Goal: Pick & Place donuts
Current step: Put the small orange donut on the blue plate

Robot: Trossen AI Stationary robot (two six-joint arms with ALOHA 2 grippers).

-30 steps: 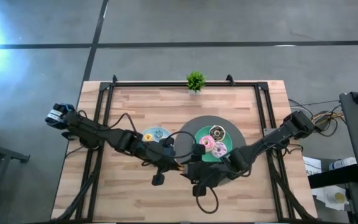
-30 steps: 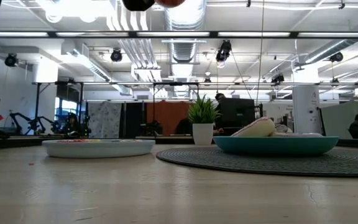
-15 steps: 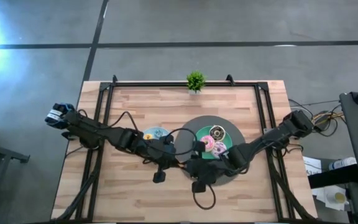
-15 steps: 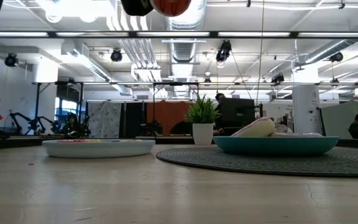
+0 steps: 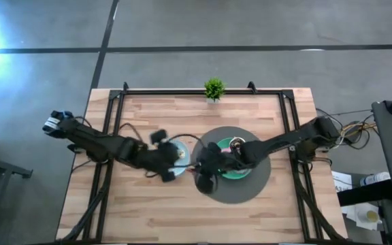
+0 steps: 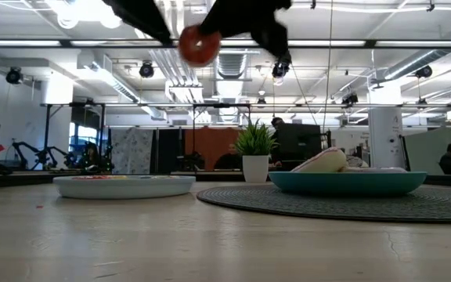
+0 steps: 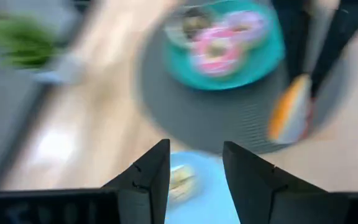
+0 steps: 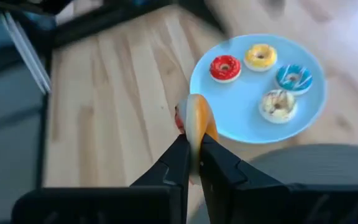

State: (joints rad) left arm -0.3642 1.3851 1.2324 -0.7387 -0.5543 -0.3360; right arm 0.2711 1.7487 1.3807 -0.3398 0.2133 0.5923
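Note:
An orange donut (image 8: 197, 118) hangs in the air between the two plates, with my right gripper (image 8: 193, 140) shut on it; it also shows in the low view (image 6: 198, 47). My left gripper (image 7: 196, 144) stands open and apart from it, over the light-blue plate (image 8: 297, 118). That plate carries red (image 8: 225, 68), yellow (image 8: 260, 56), teal (image 8: 293, 78) and cream (image 8: 278, 104) donuts. Pink (image 7: 215, 50), lilac (image 7: 246, 23) and chocolate (image 7: 191, 23) donuts lie on the green plate (image 7: 253, 71). My right gripper pinches the orange donut by its rim (image 8: 195, 144) between the two fingers, and the ring stands on edge past the fingertips. The arm reaches in from the table's right. The donut is lifted clear of the table and of both plates.
The green plate sits on a round dark mat (image 5: 250, 185) in the table's middle. A small potted plant (image 5: 214, 88) stands at the far edge. Black rails (image 5: 114, 122) run along the table's left and right sides. People and desks show in the room beyond.
The orange donut has passed from my left gripper to my right one. My left gripper has let go and drawn back toward the table's left, over the light-blue plate. My right gripper, now holding the donut, has moved toward the far edge, and the donut shows lower in the low view.

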